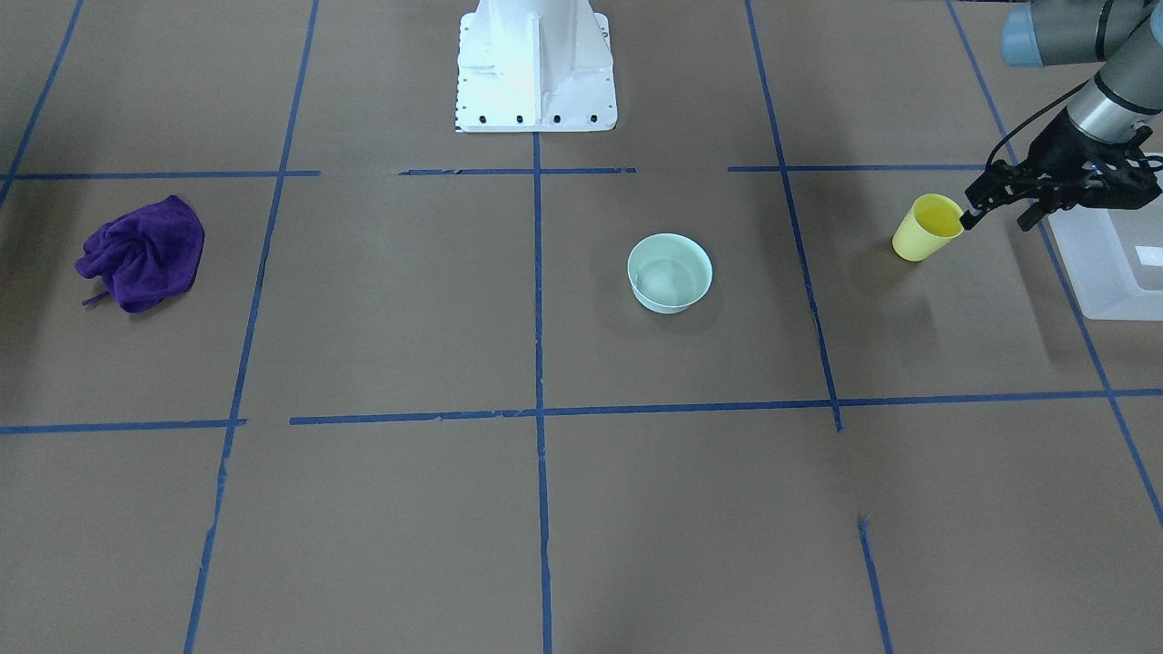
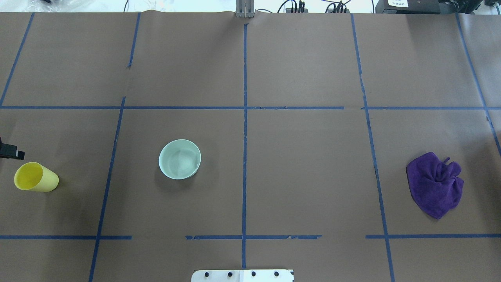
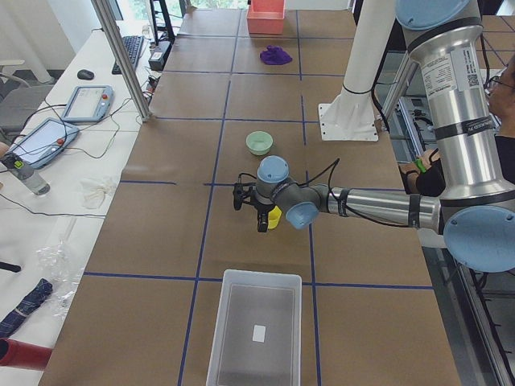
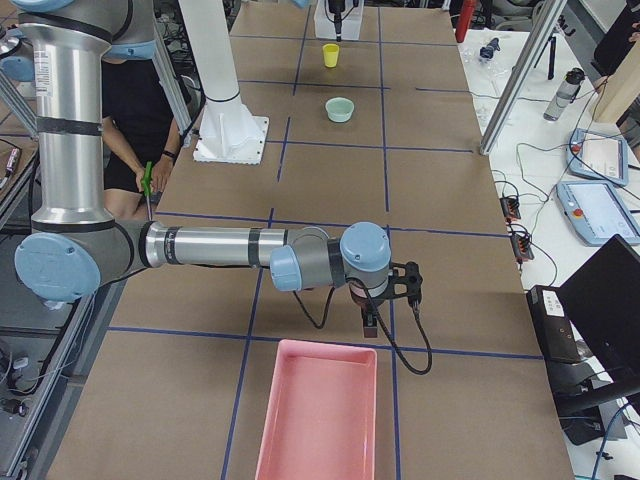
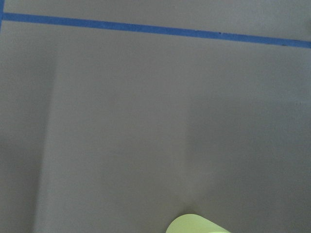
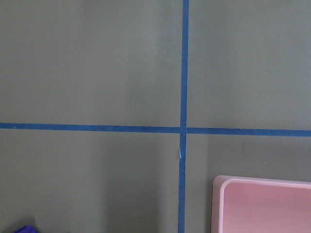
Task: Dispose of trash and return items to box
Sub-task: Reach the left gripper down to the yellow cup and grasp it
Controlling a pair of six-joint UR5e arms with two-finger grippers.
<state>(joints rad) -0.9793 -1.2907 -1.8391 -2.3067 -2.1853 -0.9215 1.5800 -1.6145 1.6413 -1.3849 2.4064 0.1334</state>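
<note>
The yellow cup (image 1: 927, 227) stands on the brown table near the robot's left end; it also shows in the overhead view (image 2: 36, 177). My left gripper (image 1: 998, 218) hovers right beside it, open, with one fingertip (image 1: 970, 218) at the cup's rim and nothing held. The mint-green bowl (image 1: 670, 272) sits upright and empty near the table's middle. The frosted-white box (image 1: 1104, 263) lies just beyond the left gripper, and looks empty in the exterior left view (image 3: 256, 330). My right gripper (image 4: 372, 320) hangs over the table near a pink tray; it is open.
A crumpled purple cloth (image 1: 141, 254) lies toward the robot's right end. A pink tray (image 4: 318, 410) sits at that end, and its corner shows in the right wrist view (image 6: 262, 204). The white robot base (image 1: 536, 73) stands at the table's robot-side edge.
</note>
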